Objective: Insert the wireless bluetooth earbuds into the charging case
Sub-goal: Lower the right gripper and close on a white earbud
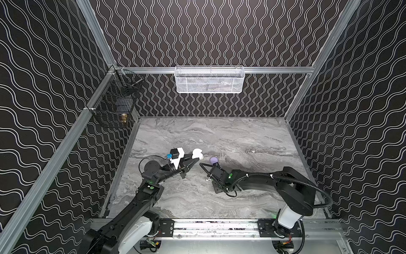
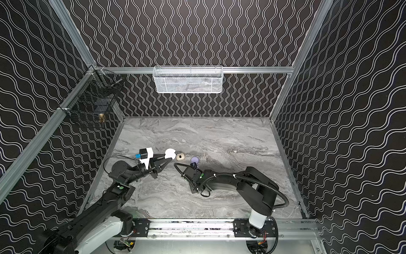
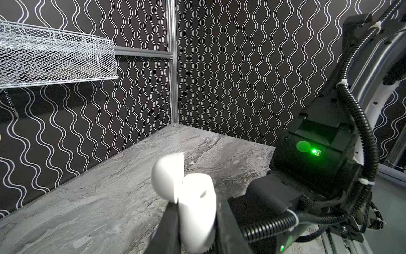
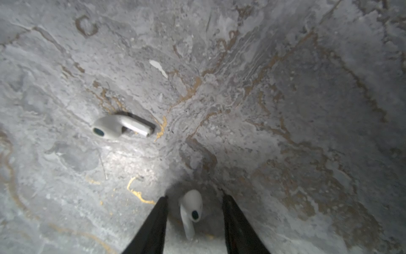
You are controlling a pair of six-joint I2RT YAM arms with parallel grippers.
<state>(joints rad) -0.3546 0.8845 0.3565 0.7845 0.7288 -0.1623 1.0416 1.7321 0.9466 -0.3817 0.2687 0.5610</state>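
White charging case [image 3: 193,193] is clenched by left gripper [image 3: 196,224], white earbud [image 4: 191,205] is flanked, untouched, by parted right gripper [image 4: 195,196]

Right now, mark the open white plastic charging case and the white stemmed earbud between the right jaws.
open white plastic charging case [image 3: 195,209]: left wrist view, its body.
white stemmed earbud [image 4: 191,201]: right wrist view, its bulb.
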